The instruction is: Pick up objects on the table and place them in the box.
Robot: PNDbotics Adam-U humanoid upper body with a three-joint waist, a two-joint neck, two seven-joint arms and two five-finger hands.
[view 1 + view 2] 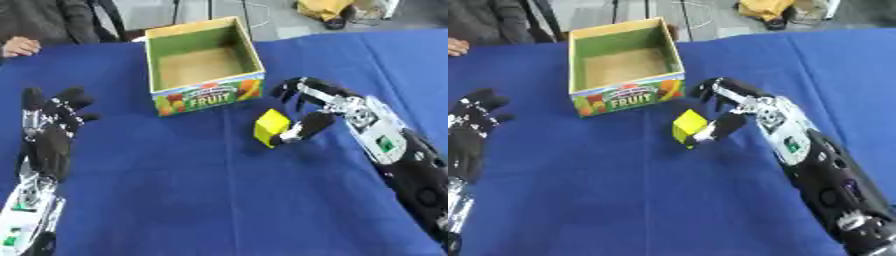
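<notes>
Right robot hand [319,107] beside yellow block [271,127]

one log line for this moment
right hand: thumb touching yellow block, not gripped | left hand: idle, open | box: empty

A lab-like room: blue-clothed table [192,200], bare grey floor [289,20] with cables [254,12]

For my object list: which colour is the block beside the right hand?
Yellow block, clearest in the left eye view.
</notes>
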